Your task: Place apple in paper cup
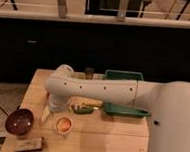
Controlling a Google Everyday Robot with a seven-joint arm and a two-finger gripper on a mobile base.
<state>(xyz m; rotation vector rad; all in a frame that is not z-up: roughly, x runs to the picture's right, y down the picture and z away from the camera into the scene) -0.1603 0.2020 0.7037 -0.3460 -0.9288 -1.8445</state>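
Observation:
The paper cup (63,124) stands on the wooden table (108,142), left of centre near the front. The red-orange apple (63,122) shows inside the cup's mouth. My gripper (48,112) hangs down from the white arm's bend, just left of the cup and slightly behind it, close to the table top. Nothing shows in it.
A dark maroon bowl (19,121) sits at the front left. A brown flat item (30,144) lies near the front edge. A green oblong item (80,108) lies under the arm. A green tray and a dark can (89,72) stand behind. The white arm (102,91) spans the table.

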